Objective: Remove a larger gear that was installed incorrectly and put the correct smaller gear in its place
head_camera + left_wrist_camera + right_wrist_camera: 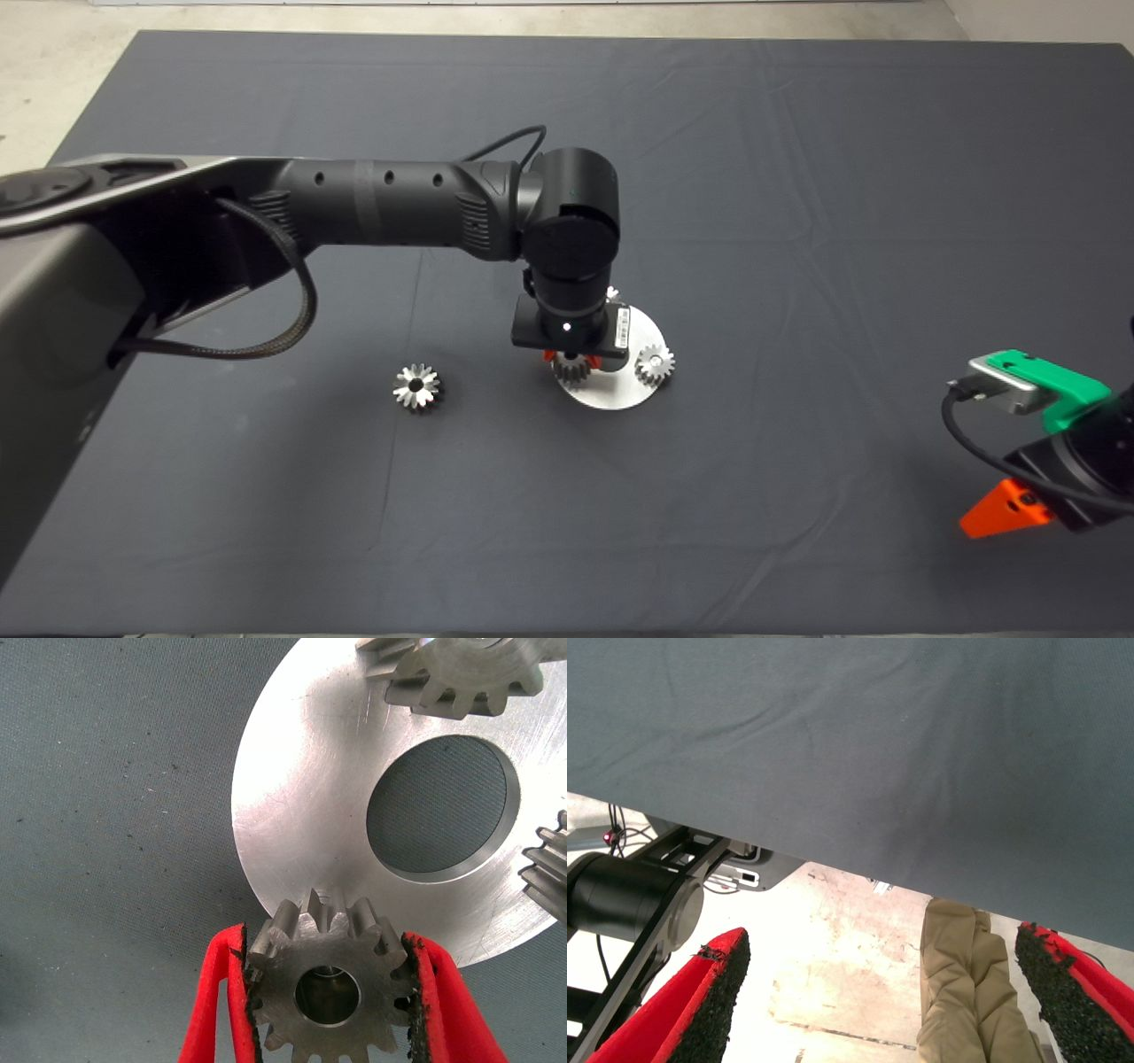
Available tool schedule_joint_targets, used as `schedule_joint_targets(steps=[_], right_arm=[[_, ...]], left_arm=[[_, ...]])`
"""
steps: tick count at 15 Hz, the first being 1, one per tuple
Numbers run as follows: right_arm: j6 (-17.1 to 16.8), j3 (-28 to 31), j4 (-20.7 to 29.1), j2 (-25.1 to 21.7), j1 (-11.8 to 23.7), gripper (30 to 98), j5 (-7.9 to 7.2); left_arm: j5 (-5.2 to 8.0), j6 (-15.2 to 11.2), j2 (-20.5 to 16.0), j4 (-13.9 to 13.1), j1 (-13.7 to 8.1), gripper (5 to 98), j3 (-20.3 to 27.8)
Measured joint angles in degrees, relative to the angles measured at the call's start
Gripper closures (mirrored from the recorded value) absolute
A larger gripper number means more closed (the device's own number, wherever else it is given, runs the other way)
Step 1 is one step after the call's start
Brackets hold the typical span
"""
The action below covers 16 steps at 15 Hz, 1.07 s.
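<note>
Dark grey mat (797,221), plain all over. Shiny silver round plate (310,797), brushed streaks across it. Dull silver-grey smaller gear (328,992) between red fingers (208,1010) with black pads. The larger gear (416,387) gleams bright silver with a dark centre. Black left arm (381,208). Right gripper (1019,509): black body, green camera bracket, orange-red fingers. Khaki trouser leg (970,992) over pale floor (833,966).

Left gripper (571,359) largely hidden beneath its own wrist in the head view. The smaller gear (330,985) it clasps is cut off by the left wrist picture's edge, as are two further gears (461,673) on the round plate (301,797). Whether the clasped gear touches the plate cannot be told.
</note>
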Motion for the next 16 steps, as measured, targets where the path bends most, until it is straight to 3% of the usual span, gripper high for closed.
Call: schedule_joint_targets(steps=[5, 10, 16], right_arm=[[-0.2, -2.5, -0.4, 1.3, -0.1, 49.3, 0.0], [-0.5, -7.0, -2.5, 4.4, -0.1, 49.3, 0.02], [-1.5, -10.6, -3.9, 6.1, -0.1, 49.3, 0.02]], left_arm=[[-0.75, -1.3, -0.8, 0.0, 0.1, 79.6, 0.8], [-1.93, -7.6, -2.6, 1.3, 0.4, 79.5, 3.3], [-2.01, -9.0, -3.0, 1.7, 0.5, 79.5, 4.0]])
